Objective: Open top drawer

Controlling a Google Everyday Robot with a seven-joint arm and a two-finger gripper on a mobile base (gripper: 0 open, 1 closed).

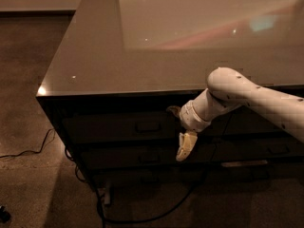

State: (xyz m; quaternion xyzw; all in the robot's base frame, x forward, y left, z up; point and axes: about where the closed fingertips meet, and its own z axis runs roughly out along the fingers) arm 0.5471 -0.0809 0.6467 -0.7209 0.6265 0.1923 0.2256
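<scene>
Camera view, and here's your scene: a low, dark drawer cabinet (57, 113) with a glossy top (142, 46) throwing back pale and reddish reflections. Your arm (251, 99) comes in from the right edge, white and dotted. It bends at a rounded joint just over the cabinet's front lip and drops across the drawer fronts. At its end the gripper (183, 152) hangs pointing at the floor, cream-coloured, tilted slightly left. Open or closed? It's open (though it reads as one pale shape against the dark).

Now the top drawer (104, 127): it's the wide dark front directly under the tabletop, in the left column. It sits flush with the fronts around it, so it's shut. Its small loop handle (147, 126) is at centre. Your gripper is right of that handle and apart from it, with its lower fingertip down past the seam between the top drawer and the second drawer (114, 156) below. Whether it touches the front, you can't judge.

The lower handle (148, 158) sits straight beneath the first. To the right, under your arm, the other column's drawers (266, 148) show dark, with a pale strip (243, 164) low down. On the speckled brown floor (28, 80) a black cable (156, 216) loops out from under the cabinet. A thinner cable (28, 152) trails off left.
</scene>
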